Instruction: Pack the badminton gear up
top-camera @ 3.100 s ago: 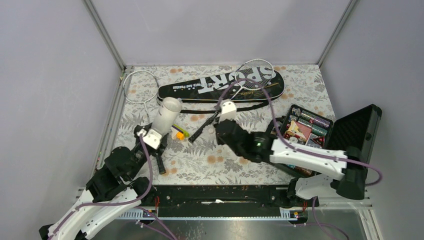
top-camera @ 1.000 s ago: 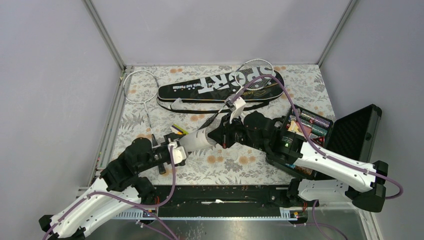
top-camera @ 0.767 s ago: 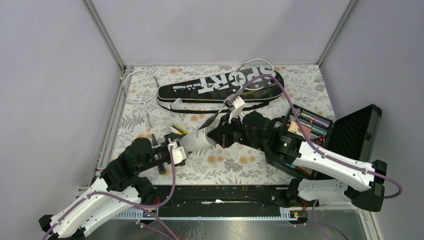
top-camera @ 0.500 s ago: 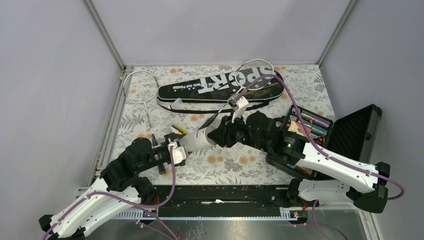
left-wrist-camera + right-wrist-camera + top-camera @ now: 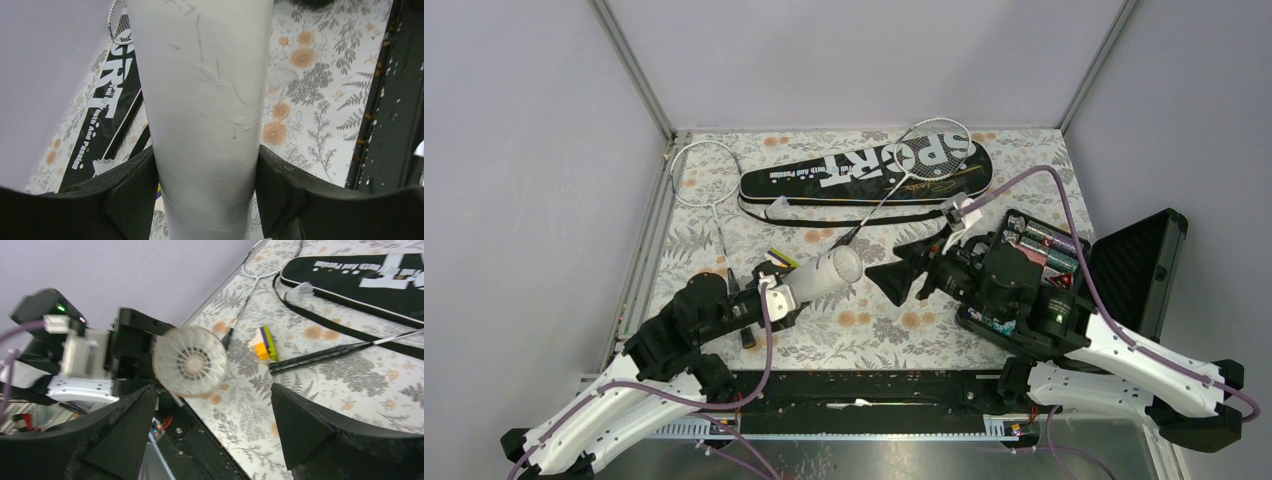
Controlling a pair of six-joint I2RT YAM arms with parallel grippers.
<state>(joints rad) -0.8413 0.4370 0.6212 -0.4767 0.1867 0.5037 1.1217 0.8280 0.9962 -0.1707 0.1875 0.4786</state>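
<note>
Tabletop [image 5: 824, 330] floral-patterned, grey walls [image 5: 864, 60] around

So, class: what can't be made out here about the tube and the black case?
- Left wrist view: the white tube fills the frame; the top edge cuts off its open end.
- Right wrist view: a blurred shuttlecock fills the tube's mouth, hiding anything behind it.
- Top view: the right arm covers part of the black case.

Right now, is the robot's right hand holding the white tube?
No, the right gripper is open and apart from the tube, which the left gripper clamps.
</note>
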